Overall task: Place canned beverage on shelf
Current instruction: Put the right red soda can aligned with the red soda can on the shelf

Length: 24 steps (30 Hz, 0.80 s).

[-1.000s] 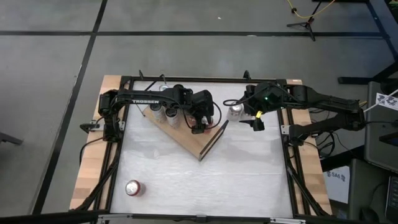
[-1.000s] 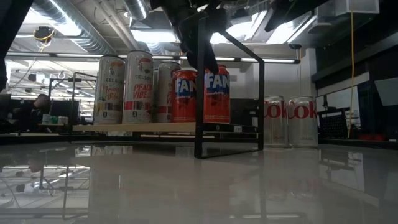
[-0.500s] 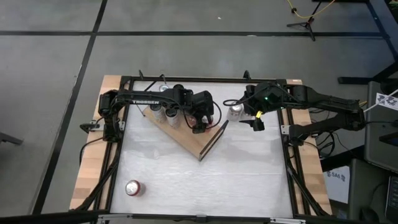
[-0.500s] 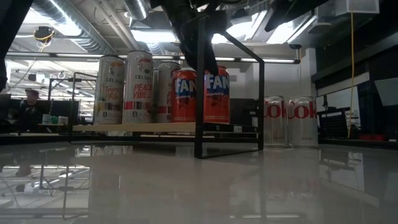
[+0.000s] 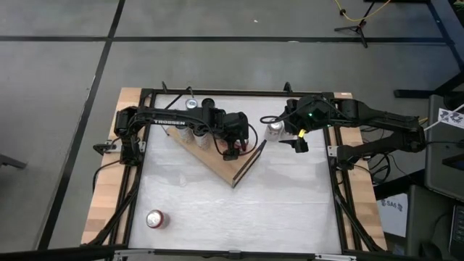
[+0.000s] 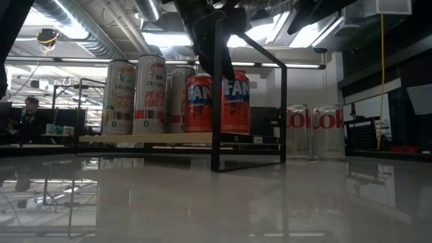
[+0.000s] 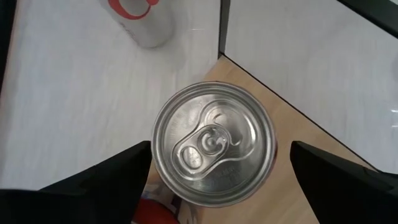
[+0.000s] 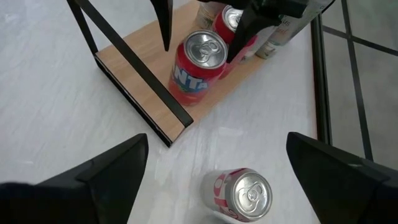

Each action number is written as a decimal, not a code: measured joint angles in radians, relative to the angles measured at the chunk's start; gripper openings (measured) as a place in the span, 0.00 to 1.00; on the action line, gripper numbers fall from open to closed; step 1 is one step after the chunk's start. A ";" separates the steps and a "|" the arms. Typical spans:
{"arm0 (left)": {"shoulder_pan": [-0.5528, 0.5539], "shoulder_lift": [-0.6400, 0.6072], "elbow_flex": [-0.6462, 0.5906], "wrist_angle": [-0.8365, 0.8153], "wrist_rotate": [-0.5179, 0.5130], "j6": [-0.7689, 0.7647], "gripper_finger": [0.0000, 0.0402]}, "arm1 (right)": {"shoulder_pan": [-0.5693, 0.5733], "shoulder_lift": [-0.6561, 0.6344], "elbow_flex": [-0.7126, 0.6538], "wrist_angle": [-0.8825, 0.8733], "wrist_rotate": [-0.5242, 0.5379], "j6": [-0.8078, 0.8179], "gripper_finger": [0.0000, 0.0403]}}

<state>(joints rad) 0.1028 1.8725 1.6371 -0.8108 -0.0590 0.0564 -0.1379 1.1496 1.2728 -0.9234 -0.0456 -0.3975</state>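
Observation:
The shelf (image 5: pixel 226 170), a light wooden board on a thin black frame, lies slantwise at the table's middle. Several cans stand on it: tall pale ones (image 6: pixel 135 96) and two red Fanta cans (image 6: pixel 235 102). My left gripper (image 5: pixel 230 151) is open above the shelf's right end. Its fingers (image 7: pixel 112 180) stand on either side of a red Fanta can (image 7: pixel 211 143), which stands upright on the board (image 7: pixel 295 127). My right gripper (image 5: pixel 296 143) hangs open at the far right, above a silver can (image 8: pixel 244 194) standing on the table.
Another red can (image 5: pixel 154 219) stands alone near the table's near left corner. Two silver cans (image 6: pixel 313 130) show in the low view, right of the shelf. The black frame post (image 6: pixel 216 94) rises at the shelf's end. A black rail (image 5: pixel 337 181) borders the table.
My left arm has swung a little toward the table's near edge above the shelf, baring two can tops on its far side. Its gripper stays open around the Fanta can.

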 joint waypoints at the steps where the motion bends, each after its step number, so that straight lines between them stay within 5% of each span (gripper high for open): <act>1: 0.000 0.000 0.000 0.000 -0.002 -0.002 0.93 | 0.000 0.000 0.000 0.000 0.000 0.000 0.94; 24: -0.004 0.000 0.001 0.001 0.000 -0.012 0.69 | 0.000 0.000 0.000 0.000 0.000 0.000 0.94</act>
<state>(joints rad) 0.0985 1.8725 1.6382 -0.8097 -0.0586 0.0440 -0.1381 1.1496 1.2728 -0.9232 -0.0456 -0.3976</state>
